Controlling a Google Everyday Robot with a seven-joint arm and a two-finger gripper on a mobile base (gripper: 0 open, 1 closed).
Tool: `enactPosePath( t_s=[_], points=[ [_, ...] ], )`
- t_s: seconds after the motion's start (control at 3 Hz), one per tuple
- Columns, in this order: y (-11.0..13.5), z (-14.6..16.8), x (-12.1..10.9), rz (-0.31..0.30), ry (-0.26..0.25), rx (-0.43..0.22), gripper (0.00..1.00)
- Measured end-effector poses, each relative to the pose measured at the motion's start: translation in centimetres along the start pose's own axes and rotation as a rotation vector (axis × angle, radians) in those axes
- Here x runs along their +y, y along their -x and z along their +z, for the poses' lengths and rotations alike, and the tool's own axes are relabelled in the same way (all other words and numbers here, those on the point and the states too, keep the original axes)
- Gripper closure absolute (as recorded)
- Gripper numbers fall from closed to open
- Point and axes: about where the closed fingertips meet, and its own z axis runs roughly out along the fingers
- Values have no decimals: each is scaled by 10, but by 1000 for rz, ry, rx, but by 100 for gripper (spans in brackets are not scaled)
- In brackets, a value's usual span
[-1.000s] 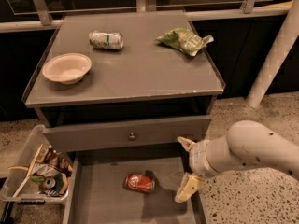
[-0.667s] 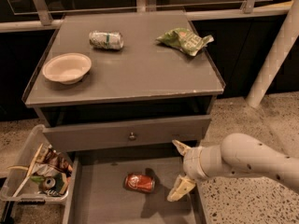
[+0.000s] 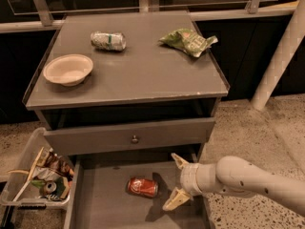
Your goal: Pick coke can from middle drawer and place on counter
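The red coke can (image 3: 142,187) lies on its side on the floor of the open middle drawer (image 3: 105,209), near the middle. My gripper (image 3: 174,182) is open over the drawer, just right of the can, its cream fingers (image 3: 172,200) spread and pointing left toward the can. It is not touching the can. The grey counter (image 3: 143,75) is the cabinet top above.
On the counter lie a silver-and-green can (image 3: 108,40), a beige bowl (image 3: 68,69) and a green crumpled bag (image 3: 188,41). A drawer front with a round knob (image 3: 135,139) is shut above the open drawer. A clear bin of trash (image 3: 40,180) stands left. A white post (image 3: 280,56) stands right.
My arm has moved left and lower over the drawer, bringing the open gripper closer to the coke can. The can has not moved.
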Motion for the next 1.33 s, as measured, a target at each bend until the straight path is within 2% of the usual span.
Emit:
enactPosePath(
  t_s=[0.33,0.67,1.33],
  points=[
    [0,0,0,0,0,0,0],
    [-9,18,4,21,19,16,0],
    [-46,72,3,99,31,20,0]
  ],
)
